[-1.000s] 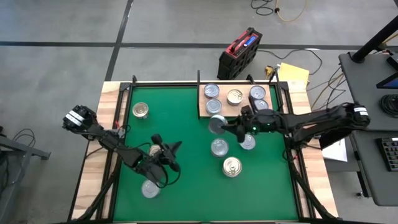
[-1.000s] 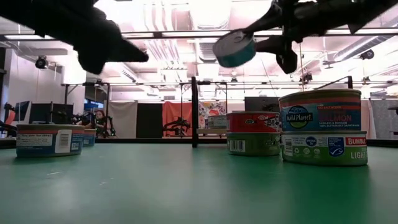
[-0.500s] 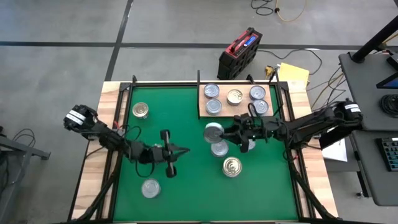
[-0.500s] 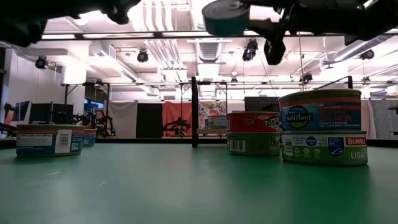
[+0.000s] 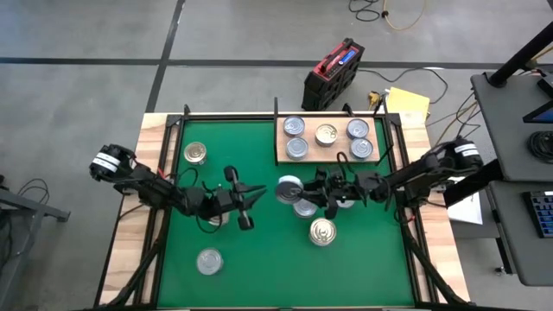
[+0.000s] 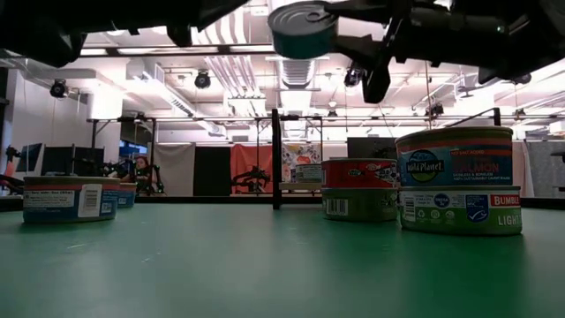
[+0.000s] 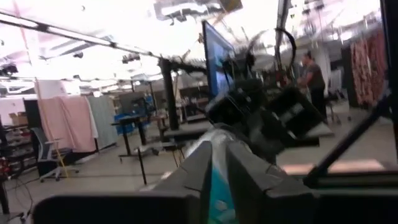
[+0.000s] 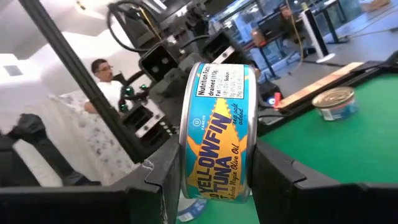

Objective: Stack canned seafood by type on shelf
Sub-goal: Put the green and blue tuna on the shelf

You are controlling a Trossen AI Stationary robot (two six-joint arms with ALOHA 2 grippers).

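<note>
Above the mat's middle, the right gripper (image 5: pixel 294 189) pinches a tuna can (image 5: pixel 289 189) between its jaws, lifted clear of the green mat (image 5: pixel 251 259). A second ago that can hung just below the shelf (image 5: pixel 281 157); since then the right arm has carried it away from the shelf and toward the left gripper (image 5: pixel 248 201). Meanwhile the left gripper has swung in from near the lone can (image 5: pixel 208 260) at the mat's front and now points at the held can, close but not touching. Its jaws were pressed together and look only barely parted now; how far I cannot tell. This looks like a handover being set up, not a placement. Five cans (image 5: pixel 327 134) sit on the shelf; others remain loose on the mat, including one (image 5: pixel 195 153) near the left edge and one (image 5: pixel 322 231) in front of the right gripper, so sorting seems well short of done.
</note>
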